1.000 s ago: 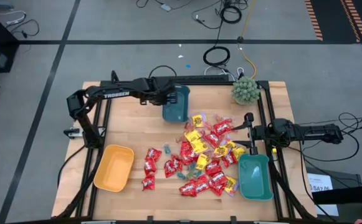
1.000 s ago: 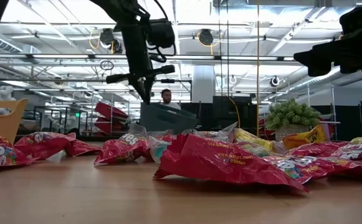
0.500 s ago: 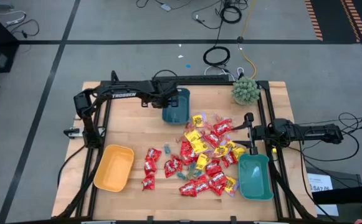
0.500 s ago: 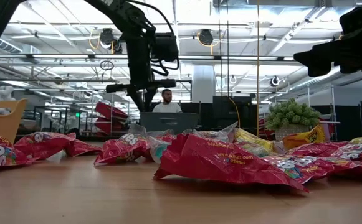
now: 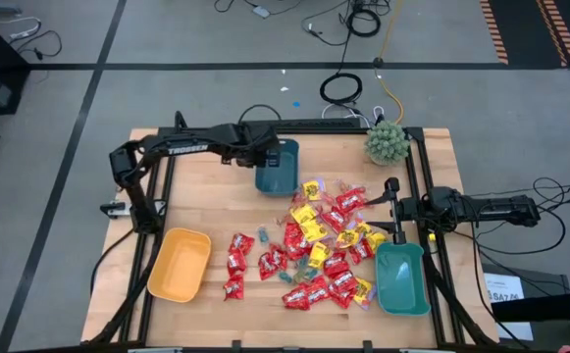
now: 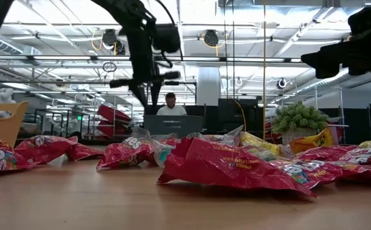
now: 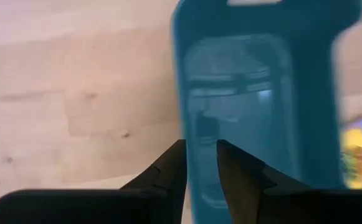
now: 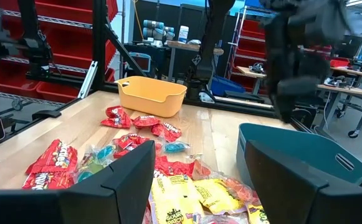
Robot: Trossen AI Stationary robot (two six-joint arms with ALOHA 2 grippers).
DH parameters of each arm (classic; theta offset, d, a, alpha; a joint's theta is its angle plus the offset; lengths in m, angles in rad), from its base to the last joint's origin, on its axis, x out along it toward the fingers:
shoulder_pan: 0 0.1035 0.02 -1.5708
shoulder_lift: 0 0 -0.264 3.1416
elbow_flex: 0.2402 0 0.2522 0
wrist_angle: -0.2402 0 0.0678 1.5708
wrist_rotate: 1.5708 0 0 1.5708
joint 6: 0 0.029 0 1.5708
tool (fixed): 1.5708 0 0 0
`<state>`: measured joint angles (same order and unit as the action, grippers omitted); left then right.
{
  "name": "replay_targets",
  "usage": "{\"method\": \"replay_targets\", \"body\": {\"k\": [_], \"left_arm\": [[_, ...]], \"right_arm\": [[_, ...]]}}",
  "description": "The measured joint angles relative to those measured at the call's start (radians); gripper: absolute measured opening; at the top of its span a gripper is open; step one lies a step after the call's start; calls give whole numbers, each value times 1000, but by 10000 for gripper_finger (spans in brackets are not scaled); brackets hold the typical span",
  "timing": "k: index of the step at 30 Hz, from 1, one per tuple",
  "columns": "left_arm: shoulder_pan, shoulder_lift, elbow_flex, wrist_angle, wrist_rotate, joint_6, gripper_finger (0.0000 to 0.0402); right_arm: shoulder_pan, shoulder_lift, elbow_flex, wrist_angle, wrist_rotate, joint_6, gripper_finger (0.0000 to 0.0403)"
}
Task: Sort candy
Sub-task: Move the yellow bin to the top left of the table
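The candy [image 5: 324, 245] lies in a loose pile of red and yellow packets and a few small blue pieces on the table's right middle, resting flat on the wood [image 6: 230, 166] [image 8: 137, 149]. My left gripper [image 5: 262, 155] hangs just above the left wall of a teal bin [image 5: 278, 167] at the far middle. Its fingers [image 7: 200, 165] are a narrow gap apart and point down, clear of the rim [image 6: 152, 96]. The bin [image 6: 172, 124] stands flat on its base. My right gripper [image 8: 199, 180] waits part open at the table's right side [image 5: 395, 211], level with the pile.
A second teal bin [image 5: 402, 279] stands at the near right and an orange bin [image 5: 179, 265] at the near left. A green spiky plant [image 5: 387, 142] sits at the far right corner. Bare wood lies between the orange bin and the pile. A person shows far behind the table [image 6: 170, 102].
The far teal bin was lifted and tilted under my left gripper a second ago. It came down flat onto the table and stands level now. My left gripper has since opened a little, clear of its rim.
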<state>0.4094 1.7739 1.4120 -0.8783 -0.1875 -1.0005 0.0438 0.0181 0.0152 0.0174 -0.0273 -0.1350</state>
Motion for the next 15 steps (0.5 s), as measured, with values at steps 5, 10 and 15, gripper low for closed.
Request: {"method": "replay_targets", "body": {"k": [5, 10, 15], "left_arm": [[-11, -101, 0, -30, 0, 149, 98], [-90, -215, -3, -251, -65, 223, 98], [-235, -341, -61, -494, -183, 72, 99]], "right_arm": [[0, 0, 0, 0, 0, 0, 242], [0, 0, 0, 0, 0, 0, 242], [0, 0, 0, 0, 0, 0, 242]]}}
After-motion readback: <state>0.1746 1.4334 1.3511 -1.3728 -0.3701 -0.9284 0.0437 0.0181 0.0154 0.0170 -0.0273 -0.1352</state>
